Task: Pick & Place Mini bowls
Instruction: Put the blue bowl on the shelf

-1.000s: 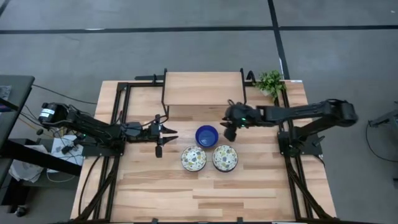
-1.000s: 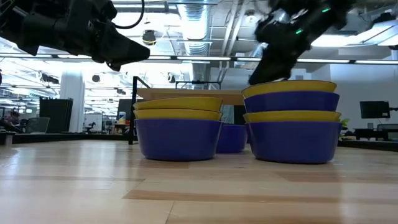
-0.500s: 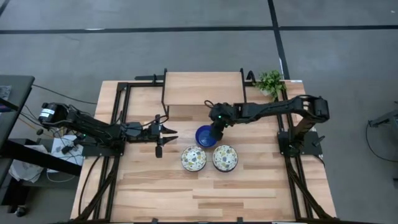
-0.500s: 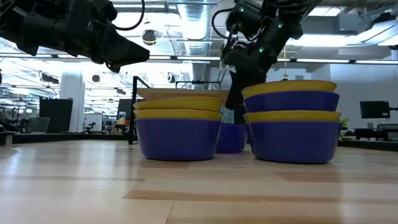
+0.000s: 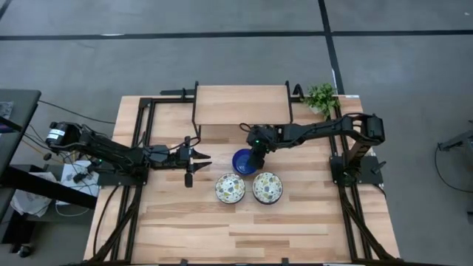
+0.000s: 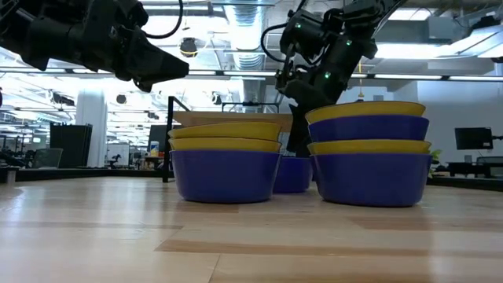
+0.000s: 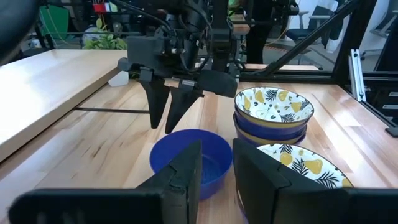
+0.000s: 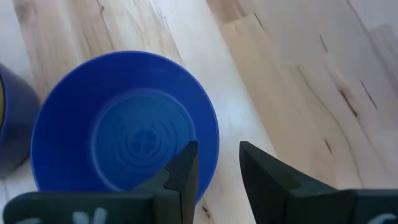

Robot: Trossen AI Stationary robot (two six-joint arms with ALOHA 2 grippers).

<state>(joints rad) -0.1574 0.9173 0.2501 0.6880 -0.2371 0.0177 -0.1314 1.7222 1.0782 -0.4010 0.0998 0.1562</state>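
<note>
A solid blue mini bowl (image 5: 242, 159) (image 7: 193, 158) (image 8: 124, 143) stands on its base at the table's middle. Nearer the front edge stand two short stacks of patterned bowls (image 5: 230, 188) (image 5: 267, 188), white and yellow inside, blue outside. My right gripper (image 5: 256, 157) (image 7: 163, 127) (image 8: 217, 168) is open and points down at the blue bowl's right rim (image 8: 210, 140). One finger is over the inside, the other outside. My left gripper (image 5: 203, 157) (image 7: 217, 180) waits open, level, to the left of the bowls.
A raised wooden shelf on a black frame (image 5: 242, 106) sits at the far middle, just behind the blue bowl. A small potted plant (image 5: 321, 96) stands at the far right corner. Black rails (image 5: 140, 133) run along both table sides. Bare wood lies toward the near edge.
My right gripper has swung from the right of the bowls toward the table's left and come down over the blue bowl's right rim. Most of the travel fell in the first half second. The bowls have stayed in place.
</note>
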